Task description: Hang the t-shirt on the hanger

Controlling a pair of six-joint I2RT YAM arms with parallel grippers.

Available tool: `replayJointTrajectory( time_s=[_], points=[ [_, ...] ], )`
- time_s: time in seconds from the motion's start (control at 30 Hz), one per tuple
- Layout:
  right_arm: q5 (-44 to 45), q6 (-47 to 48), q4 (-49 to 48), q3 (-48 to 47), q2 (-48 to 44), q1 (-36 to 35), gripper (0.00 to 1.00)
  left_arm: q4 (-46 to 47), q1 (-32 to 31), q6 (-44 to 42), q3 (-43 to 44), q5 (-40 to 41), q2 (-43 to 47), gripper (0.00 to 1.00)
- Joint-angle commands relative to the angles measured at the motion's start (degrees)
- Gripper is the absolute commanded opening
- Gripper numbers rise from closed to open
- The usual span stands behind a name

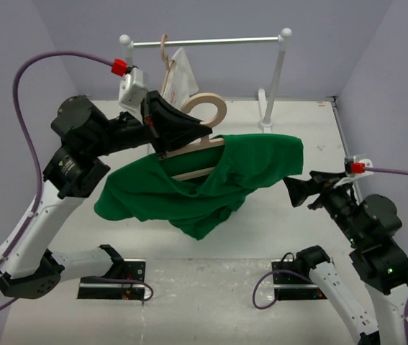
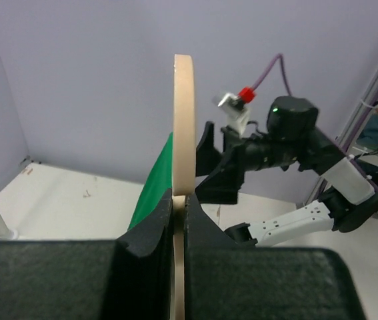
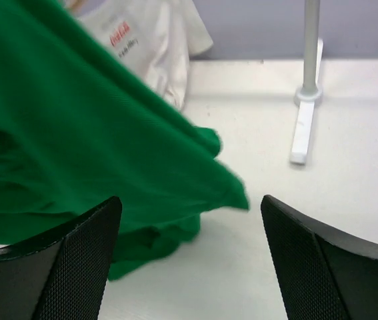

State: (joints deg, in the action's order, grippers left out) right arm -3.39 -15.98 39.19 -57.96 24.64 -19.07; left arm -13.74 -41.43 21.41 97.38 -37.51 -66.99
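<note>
The green t-shirt (image 1: 211, 180) hangs draped over the light wooden hanger (image 1: 198, 146), held above the table. In the top view my left gripper (image 1: 169, 135) is shut on the hanger just below its round hook (image 1: 209, 108). The left wrist view shows that hook edge-on (image 2: 183, 120), pinched between the shut jaws of my left gripper (image 2: 179, 208), with green cloth (image 2: 150, 193) behind. My right gripper (image 1: 296, 191) stands open just right of the shirt's hanging sleeve. In the right wrist view its fingers (image 3: 75, 247) are wide apart around nothing, the shirt's edge (image 3: 109, 153) just beyond them.
A white clothes rack (image 1: 211, 41) stands at the back of the table, its post (image 1: 275, 79) at the back right. A white garment (image 1: 180, 75) hangs from it on another hanger. Grey walls close in the sides.
</note>
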Motion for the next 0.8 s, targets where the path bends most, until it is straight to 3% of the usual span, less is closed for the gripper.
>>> replayJointTrajectory(
  time_s=[0.0, 0.07, 0.13, 0.2, 0.4, 0.6, 0.7, 0.77],
  points=[
    [-2.5, 2.1, -5.4, 2.0, 1.7, 0.0, 0.75, -3.3, 0.1, 0.4, 5.0, -0.3, -0.8, 0.00],
    [-5.1, 2.4, -9.0, 2.6, 2.3, 0.0, 0.55, -3.8, 0.1, 1.1, 6.7, -0.7, -1.4, 0.00],
    [-8.8, 3.7, -9.5, 1.1, 3.5, 0.0, 0.17, -4.4, 0.1, 1.2, 8.3, -0.2, -2.1, 0.00],
    [-6.4, 3.7, -8.4, -0.2, 3.3, 0.1, 0.00, -7.6, 0.1, 0.1, 9.9, 0.8, -2.9, 0.00],
    [14.5, 3.8, 0.1, -9.1, 1.2, 0.0, 0.00, -16.7, 0.2, -6.9, 11.6, 5.2, -5.0, 0.00],
    [22.5, 5.8, 4.7, -20.3, 5.8, 0.1, 0.00, -18.8, 0.2, -8.6, 7.5, 1.5, -6.1, 0.00],
    [29.0, 7.4, 5.1, -19.0, 10.1, 0.0, 0.00, -18.2, 0.2, -7.9, 7.2, 0.8, -5.8, 0.00],
    [28.9, 7.0, 5.3, -17.3, 12.8, 0.7, 0.00, -17.6, 0.3, -6.9, 7.7, -0.4, -5.8, 0.00]
  ],
)
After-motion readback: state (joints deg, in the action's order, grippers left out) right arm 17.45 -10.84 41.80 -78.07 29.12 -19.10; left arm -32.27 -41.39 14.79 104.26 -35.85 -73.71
